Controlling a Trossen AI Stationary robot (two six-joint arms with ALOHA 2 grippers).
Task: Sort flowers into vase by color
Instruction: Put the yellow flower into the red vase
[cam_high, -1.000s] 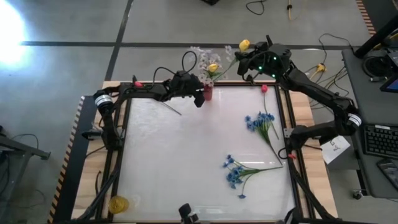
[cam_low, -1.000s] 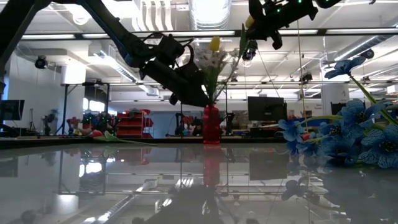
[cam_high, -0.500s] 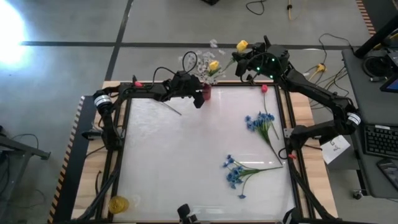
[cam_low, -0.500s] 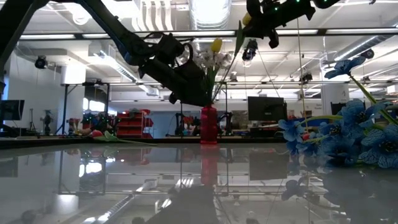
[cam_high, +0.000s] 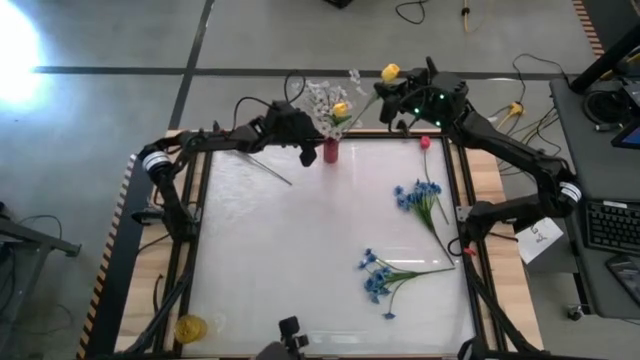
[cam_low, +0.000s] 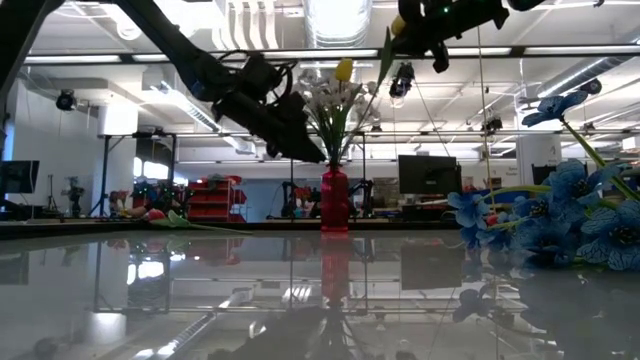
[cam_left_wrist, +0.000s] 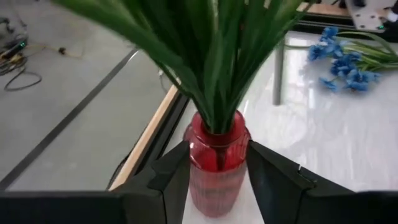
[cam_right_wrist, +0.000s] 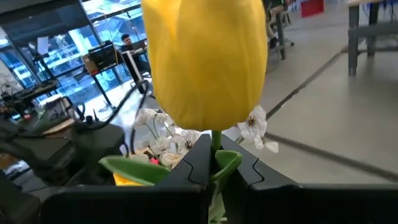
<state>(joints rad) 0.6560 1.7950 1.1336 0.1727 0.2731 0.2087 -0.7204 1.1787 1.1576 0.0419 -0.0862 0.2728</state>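
- Red vase (cam_high: 331, 152): upright at the table's far edge, just inside the frame; holds white blossom sprays (cam_high: 322, 98) and one yellow bud (cam_high: 342, 108) on green stems
- Left gripper (cam_left_wrist: 211, 180): fingers spread, one on either side of the vase's body; contact cannot be told; left arm reaches in from the table's left side
- Right gripper (cam_high: 400, 98): raised beyond the far edge, right of the vase; fingers pinching the stem of a yellow tulip (cam_right_wrist: 205, 59), bloom just past the fingertips
- Pink bud (cam_high: 425, 142): lying near the far right corner
- Blue clusters: one (cam_high: 415, 198) by the right edge; another (cam_high: 377, 274) nearer the front, well apart from the vase
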